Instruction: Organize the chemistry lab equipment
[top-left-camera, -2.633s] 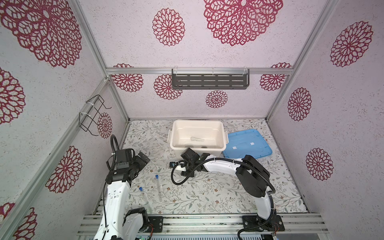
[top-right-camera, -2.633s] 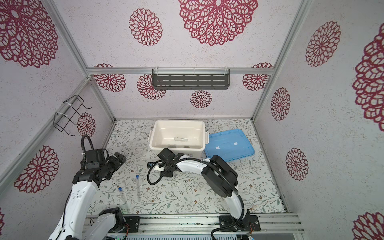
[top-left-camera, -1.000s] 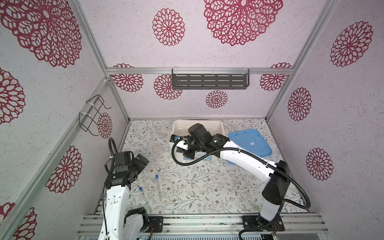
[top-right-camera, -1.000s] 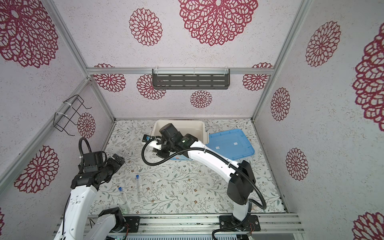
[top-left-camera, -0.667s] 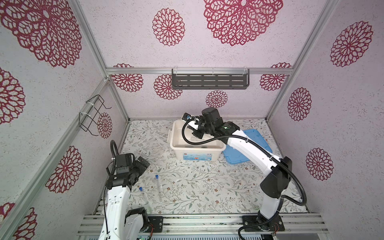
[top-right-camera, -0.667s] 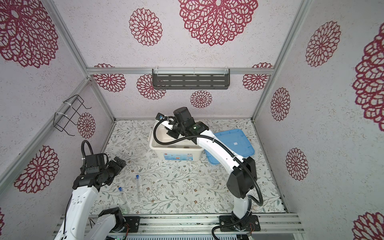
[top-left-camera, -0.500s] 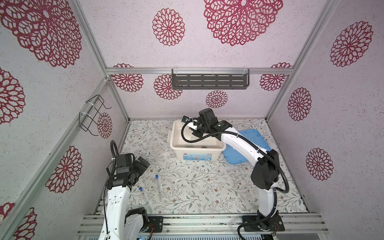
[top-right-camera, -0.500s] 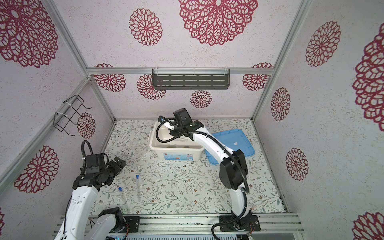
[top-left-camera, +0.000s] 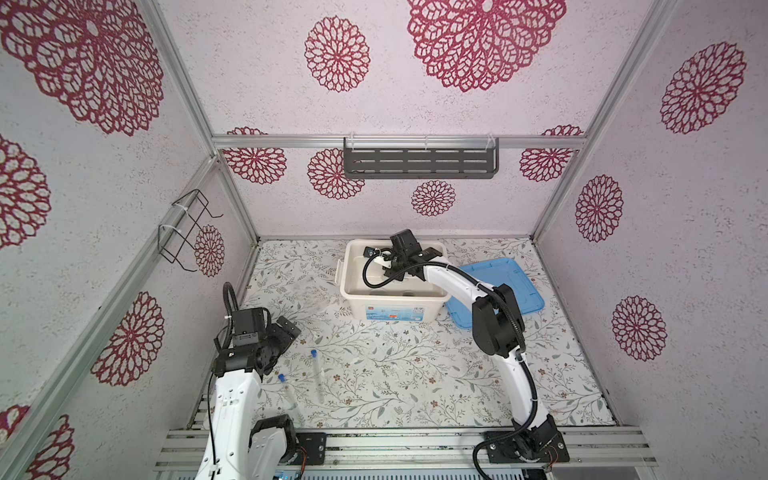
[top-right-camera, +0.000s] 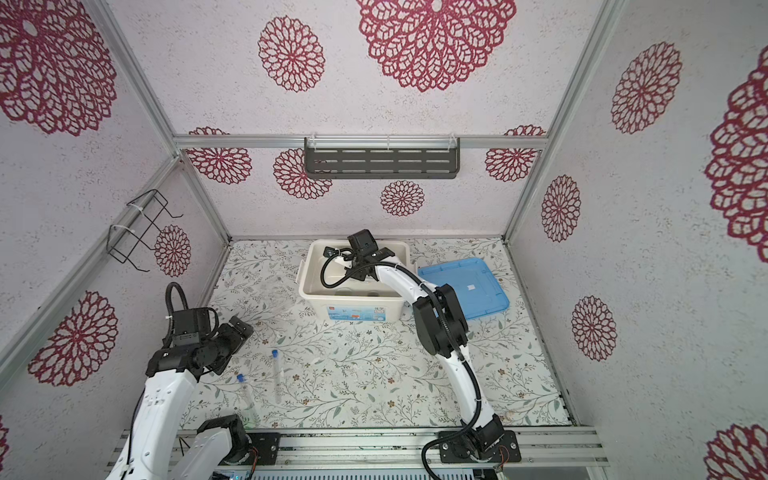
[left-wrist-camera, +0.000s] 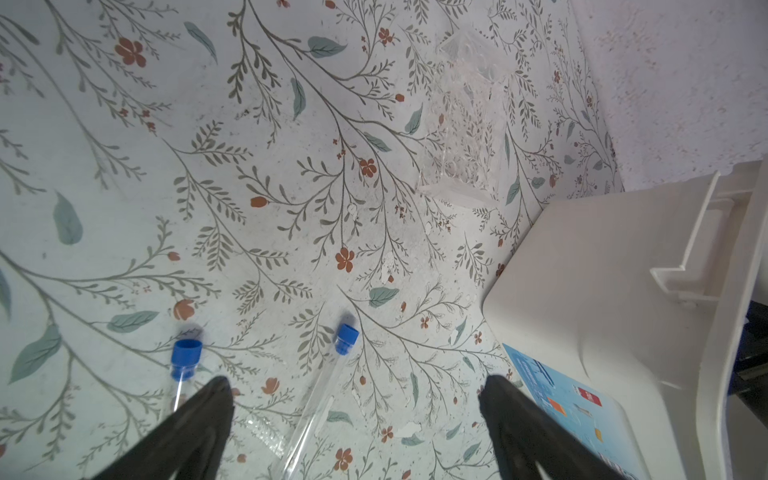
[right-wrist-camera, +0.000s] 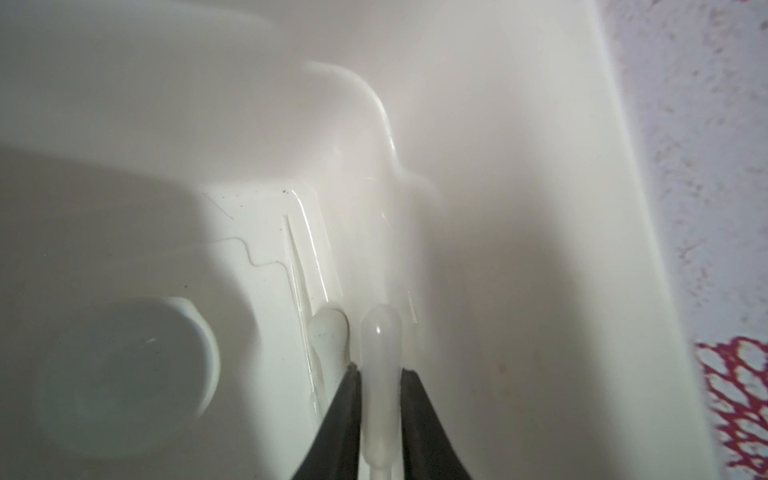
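1. Now, right gripper (right-wrist-camera: 380, 370) pinches pale pipette (right-wrist-camera: 380, 328) inside white bin (top-left-camera: 395, 296).
2. Left gripper (left-wrist-camera: 355, 382) gapes wide above blue-capped tubes (left-wrist-camera: 345, 336) lying on floral table (top-left-camera: 415, 374).
3. Bin's blue label (top-left-camera: 392, 313): writing unreadable.

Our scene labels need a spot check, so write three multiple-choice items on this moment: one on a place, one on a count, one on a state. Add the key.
1. Where is the right pincer?
A. over the blue lid
B. inside the white bin
C. beside the clear rack
2. How many blue-capped tubes lie on the table?
A. one
B. two
C. four
3. How does the left pincer stand?
A. shut on a tube
B. shut on the rack
C. open, holding nothing
Key: 1 B, bin walls surround it in the right wrist view, a pipette between its fingers; 2 B, two blue caps show in both top views; 3 C, its fingers stand wide apart above the tubes.
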